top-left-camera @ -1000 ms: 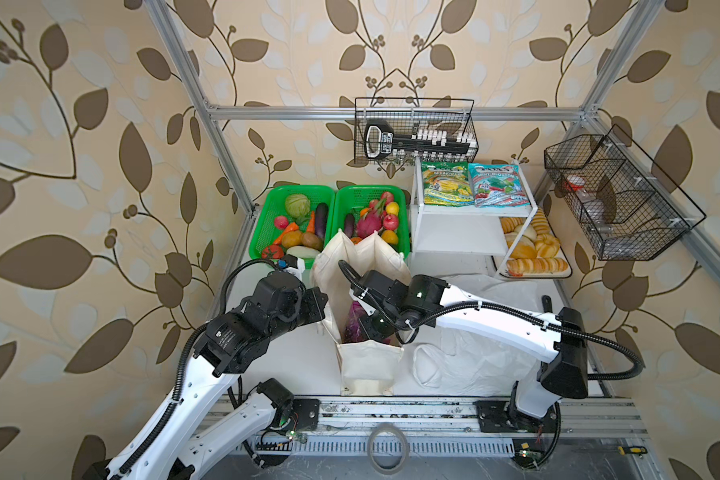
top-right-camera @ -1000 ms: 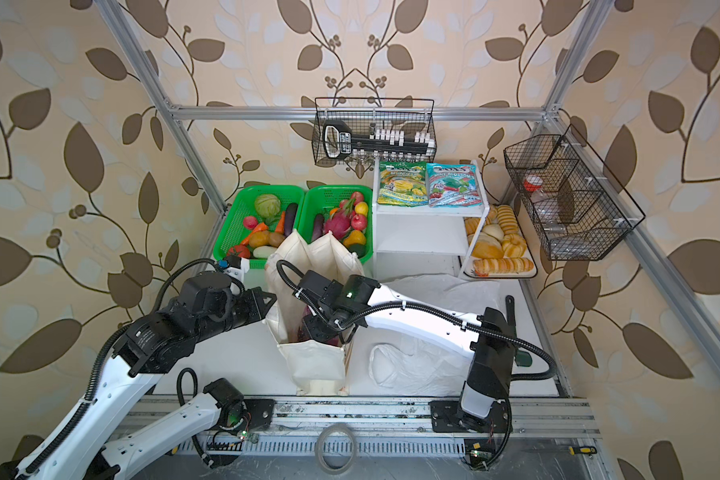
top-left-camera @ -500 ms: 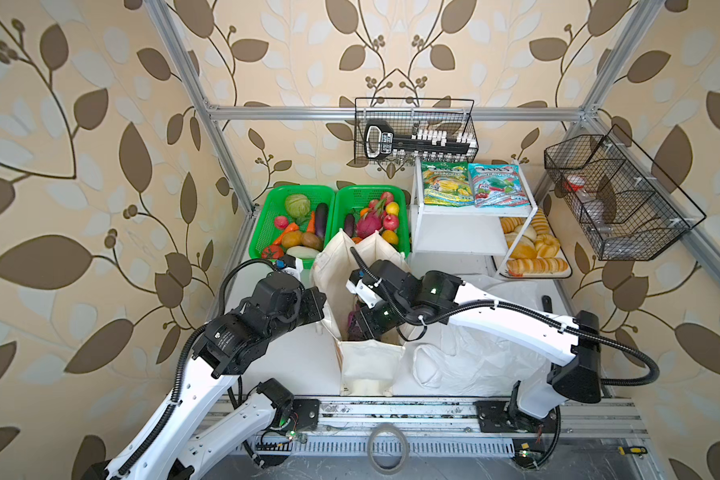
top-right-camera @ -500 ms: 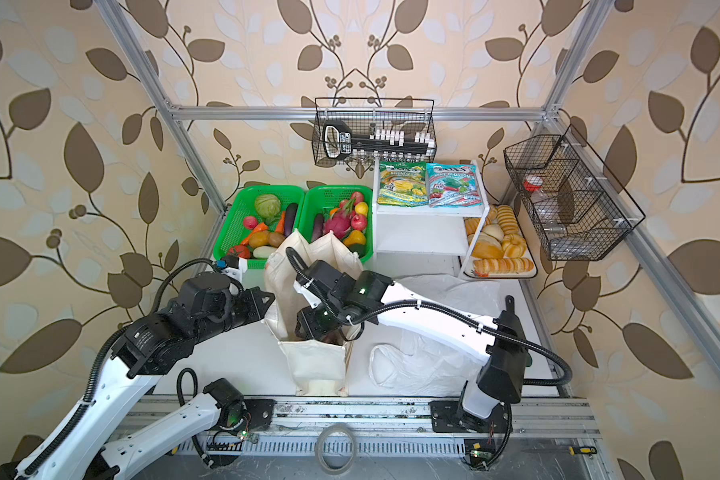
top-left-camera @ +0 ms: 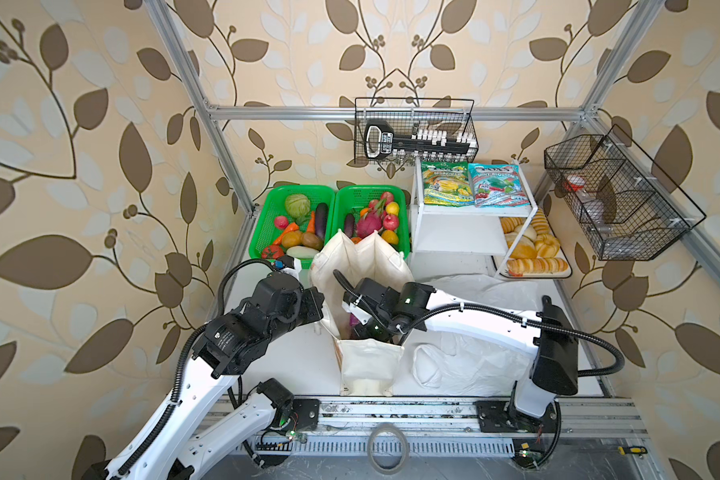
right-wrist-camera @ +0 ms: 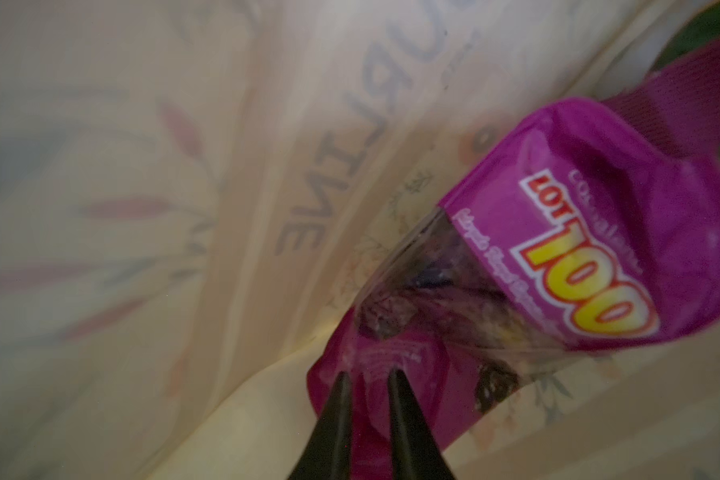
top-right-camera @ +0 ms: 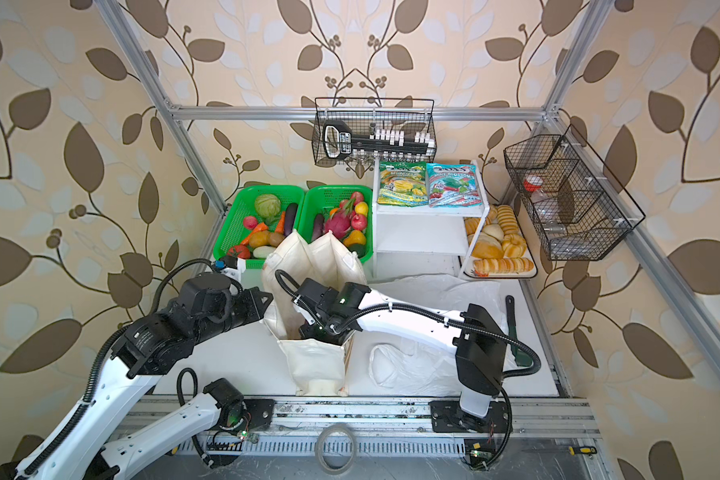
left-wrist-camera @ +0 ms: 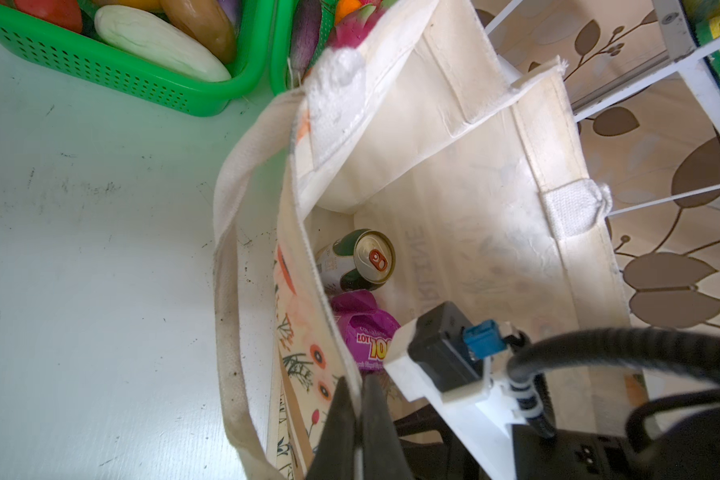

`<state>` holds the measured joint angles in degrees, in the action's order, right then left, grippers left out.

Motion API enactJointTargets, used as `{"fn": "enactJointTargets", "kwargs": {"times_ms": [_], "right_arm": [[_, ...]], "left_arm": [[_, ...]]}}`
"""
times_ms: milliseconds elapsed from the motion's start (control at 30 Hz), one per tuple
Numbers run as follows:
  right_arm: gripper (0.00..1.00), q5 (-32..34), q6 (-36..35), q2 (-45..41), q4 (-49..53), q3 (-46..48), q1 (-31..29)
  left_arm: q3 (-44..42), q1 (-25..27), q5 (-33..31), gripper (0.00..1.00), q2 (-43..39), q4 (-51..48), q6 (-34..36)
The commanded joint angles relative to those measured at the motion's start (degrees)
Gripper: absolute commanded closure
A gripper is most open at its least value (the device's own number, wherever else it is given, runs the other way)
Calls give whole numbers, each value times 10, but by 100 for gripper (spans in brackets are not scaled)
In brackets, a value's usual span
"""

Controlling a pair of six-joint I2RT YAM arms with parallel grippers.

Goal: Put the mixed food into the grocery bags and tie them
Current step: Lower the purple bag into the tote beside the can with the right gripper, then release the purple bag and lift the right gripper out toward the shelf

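Observation:
The cream cloth tote (top-left-camera: 362, 266) stands open in mid-table in both top views. My left gripper (left-wrist-camera: 356, 384) is shut on the rim of its left wall (left-wrist-camera: 308, 257). My right gripper (right-wrist-camera: 368, 374) reaches down inside the tote. Its jaws are nearly together on a fold at the end of the purple packet (right-wrist-camera: 578, 249). A small green can (left-wrist-camera: 356, 259) lies on the tote's floor beside the packet (left-wrist-camera: 368, 336). The white plastic bag (top-left-camera: 466, 365) lies crumpled under the right arm. The blue pouch (top-left-camera: 497, 185) lies on the shelf and the dragon fruit (top-left-camera: 368, 222) in a basket.
Two green mesh baskets (top-left-camera: 267, 232) of toy produce stand behind the tote. A white shelf (top-left-camera: 445, 232) holds a green-yellow pouch (top-left-camera: 445, 185), and a bread tray (top-left-camera: 533, 249) sits below it. Wire baskets hang on the back rail (top-left-camera: 416, 129) and the right rail (top-left-camera: 616, 199).
My right gripper has gone deeper into the tote with the purple packet, and the right arm's elbow has shifted slightly inward. The left arm has kept its hold and not moved.

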<state>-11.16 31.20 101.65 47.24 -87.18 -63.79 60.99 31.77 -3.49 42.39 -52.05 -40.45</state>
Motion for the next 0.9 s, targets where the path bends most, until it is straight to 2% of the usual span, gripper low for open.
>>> {"fn": "enactJointTargets", "kwargs": {"times_ms": [0,200,333,467,533,633,700,767,867], "right_arm": [[77,53,-36,-18,30,-59,1],[62,58,-63,-133,-44,-55,7],[59,42,-40,-240,-104,-12,60],[58,51,-12,-329,-104,-1,170],[56,49,-2,-363,-102,10,247],[56,17,10,-379,-81,13,394],[55,-6,27,-378,-76,16,486],[55,-27,51,-373,-87,24,549],[54,-31,98,-377,-144,57,599]], "left_arm": [[29,-5,-37,100,-9,23,2],[30,-5,-49,100,-13,17,0],[29,-6,-54,100,-13,17,0],[38,-5,-72,100,-9,5,14],[40,-5,-81,100,-11,2,20],[41,-5,-61,98,-12,12,38],[48,-5,-50,88,-8,6,44],[51,-6,-46,77,-7,0,48],[50,-6,-52,59,-9,-10,51]]}}
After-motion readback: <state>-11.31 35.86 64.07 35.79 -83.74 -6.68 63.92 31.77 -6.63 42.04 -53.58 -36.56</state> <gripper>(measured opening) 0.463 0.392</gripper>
